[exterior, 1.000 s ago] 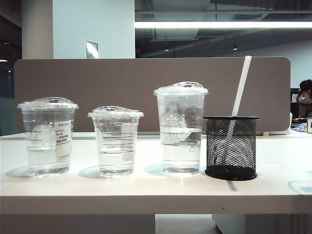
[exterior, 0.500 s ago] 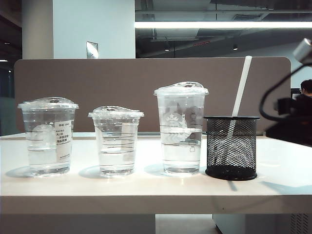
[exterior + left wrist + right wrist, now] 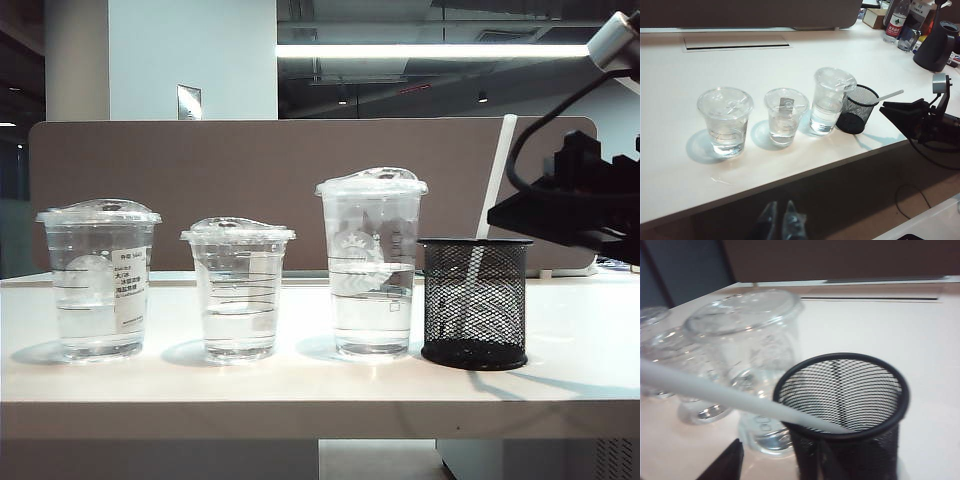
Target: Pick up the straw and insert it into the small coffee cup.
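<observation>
The straw (image 3: 497, 170) is long and white and leans in a black mesh holder (image 3: 473, 300); it also shows as the straw (image 3: 715, 392) across the right wrist view. The small coffee cup (image 3: 238, 290) is the short middle one of three clear lidded cups, seen too as the small cup (image 3: 785, 117). My right gripper (image 3: 500, 218) hovers open just right of the straw, above the holder's rim; its open fingers flank the holder's near side at the right gripper (image 3: 775, 465). My left gripper (image 3: 780, 220) is held shut well above the table's height, holding nothing.
A wider labelled cup (image 3: 100, 285) stands at the left and the tallest cup (image 3: 370, 265) next to the mesh holder (image 3: 856, 115). All hold some water. A brown partition (image 3: 200, 190) backs the white table (image 3: 300, 385). Bottles and a dark jug (image 3: 936, 45) sit far off.
My right arm has swung in from the right edge of the exterior view and now sits close beside the straw above the holder. Cups, straw and holder have not moved.
</observation>
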